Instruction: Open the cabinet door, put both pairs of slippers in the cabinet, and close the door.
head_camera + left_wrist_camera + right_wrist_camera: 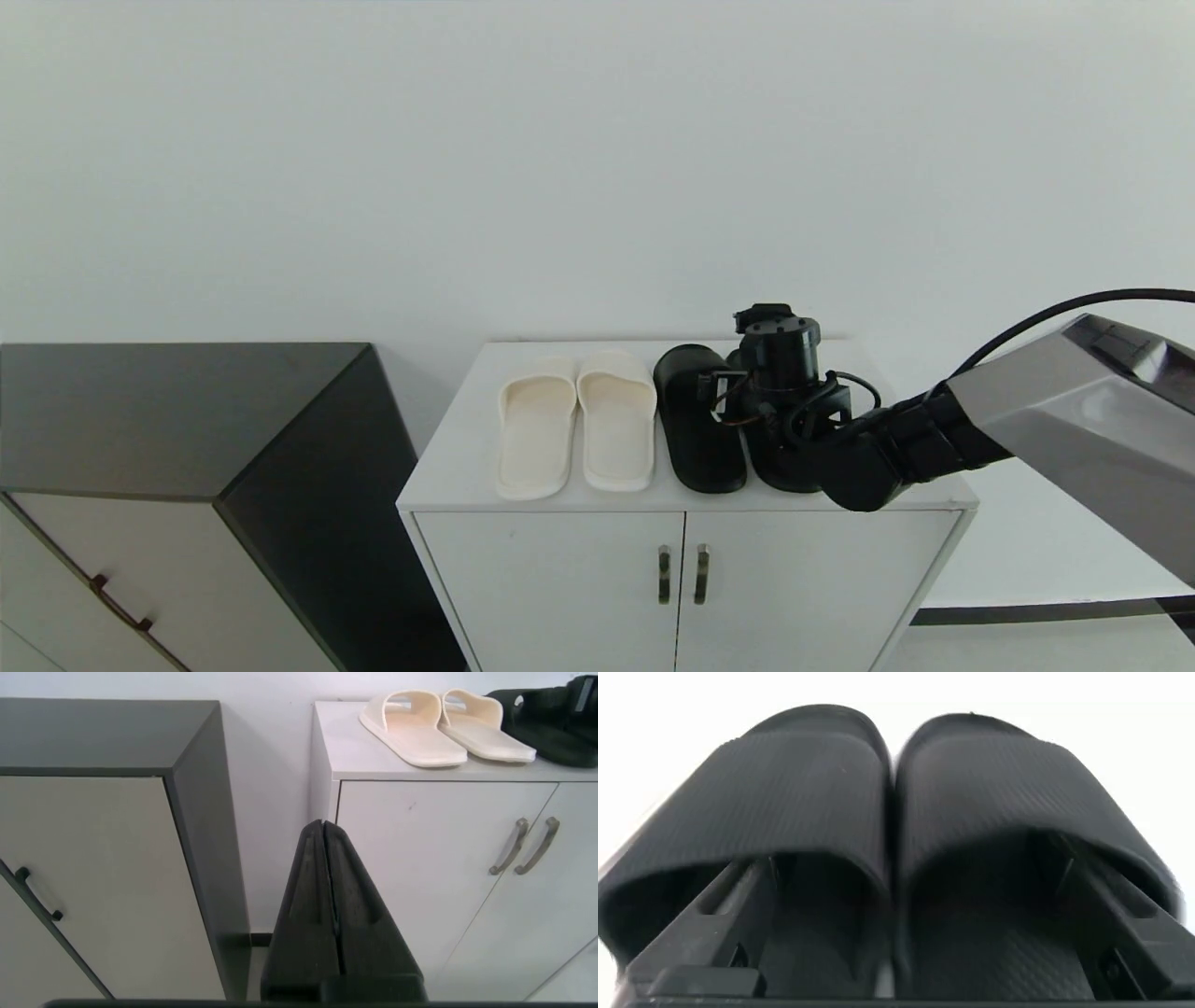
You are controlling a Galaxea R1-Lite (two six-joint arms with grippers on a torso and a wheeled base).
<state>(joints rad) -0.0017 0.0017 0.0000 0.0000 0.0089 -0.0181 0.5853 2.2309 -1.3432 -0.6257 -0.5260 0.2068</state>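
Note:
A pair of black slippers lies on the white cabinet's top, to the right of a pair of white slippers. My right gripper is down at the black pair. In the right wrist view it stands open, with one finger under the strap of one black slipper and the other finger under the strap of its mate. Both cabinet doors are shut, their handles side by side. My left gripper is shut and empty, low in front of the cabinet's left side.
A dark-topped cabinet with light drawers stands to the left of the white cabinet, with a narrow gap between them. A plain white wall runs behind both. In the left wrist view the white slippers lie near the top's front edge.

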